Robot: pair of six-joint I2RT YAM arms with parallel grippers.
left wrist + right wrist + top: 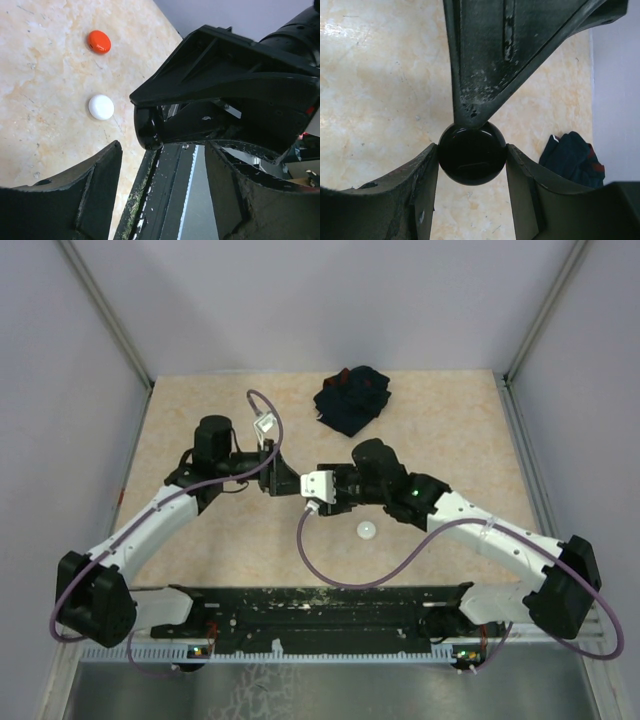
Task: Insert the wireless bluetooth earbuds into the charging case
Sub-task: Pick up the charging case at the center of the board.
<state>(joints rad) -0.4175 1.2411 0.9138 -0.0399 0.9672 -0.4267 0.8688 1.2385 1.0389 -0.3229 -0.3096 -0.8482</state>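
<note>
Above the middle of the beige marbled tabletop [460, 420], the right gripper [471, 150] is clamped across the rim of a glossy black round puck-shaped case [471, 162], holding it off the surface. The left gripper [163, 146] faces it with jaws well apart and nothing between them. In the right wrist view the tip of one left finger [485, 60] seems to touch the case's top edge. No earbuds show in any view. A white round puck [101, 107] and an orange-red round disc [98, 41] lie on the table, apart from each other. The likely trouble is that the case is slick and round and pinched at only two points. A push or off-centre squeeze from the left could twist it, or squirt it out to drop. The left jaws might also close on the right fingers rather than the case.
</note>
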